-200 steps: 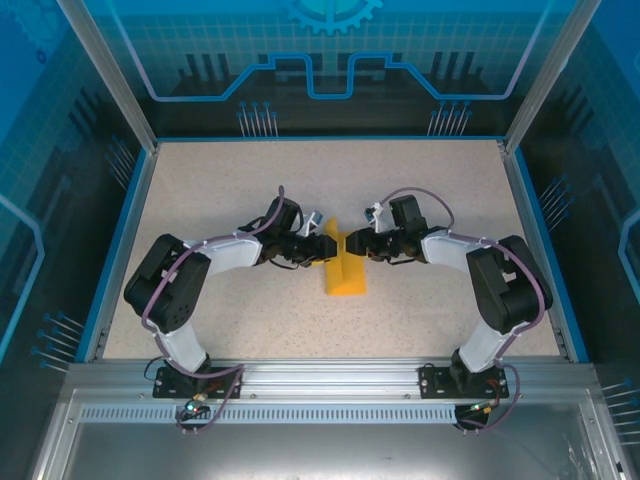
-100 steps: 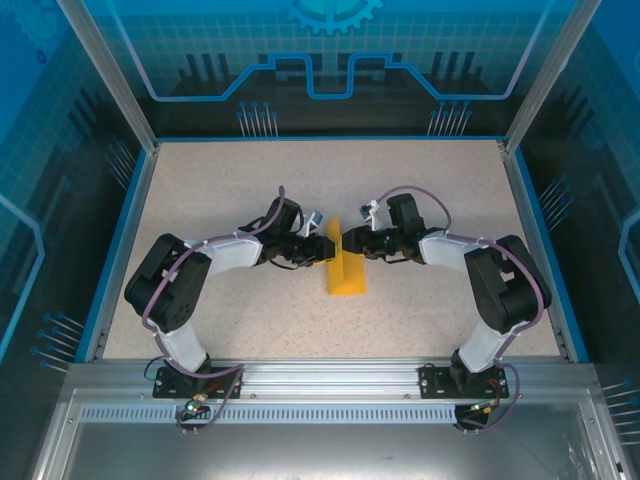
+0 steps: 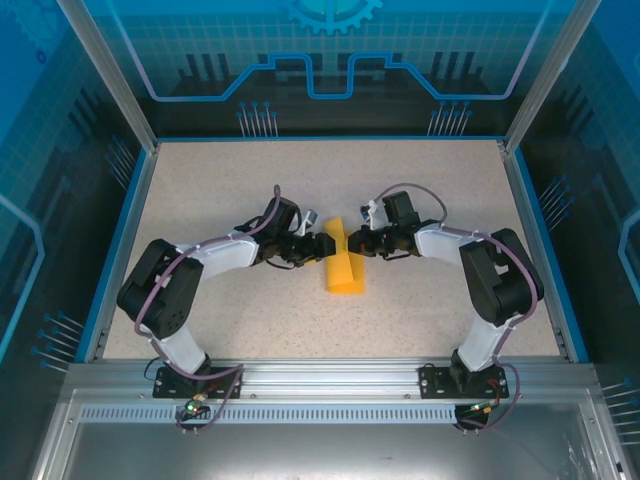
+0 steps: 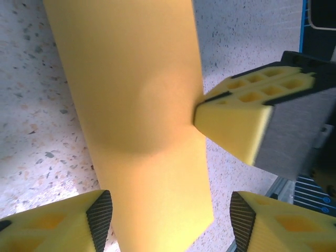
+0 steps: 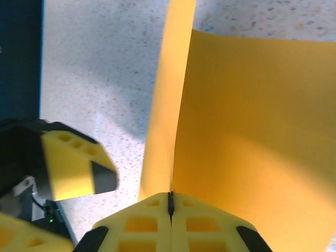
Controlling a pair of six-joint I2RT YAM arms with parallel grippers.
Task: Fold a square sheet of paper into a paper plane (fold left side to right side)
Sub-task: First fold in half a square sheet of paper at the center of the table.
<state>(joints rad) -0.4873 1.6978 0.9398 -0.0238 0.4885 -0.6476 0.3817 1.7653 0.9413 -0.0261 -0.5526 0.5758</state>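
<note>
Shows the square sheet of paper at mid-frame in the top view, on the speckled table, folded over with one flap raised. Shows the right gripper, lower centre of its wrist view, pinched tight on the sheet's upright edge. Shows the left gripper with fingers spread wide at the lower corners of its wrist view, straddling the sheet, with one right-gripper pad against the sheet's edge at right.
</note>
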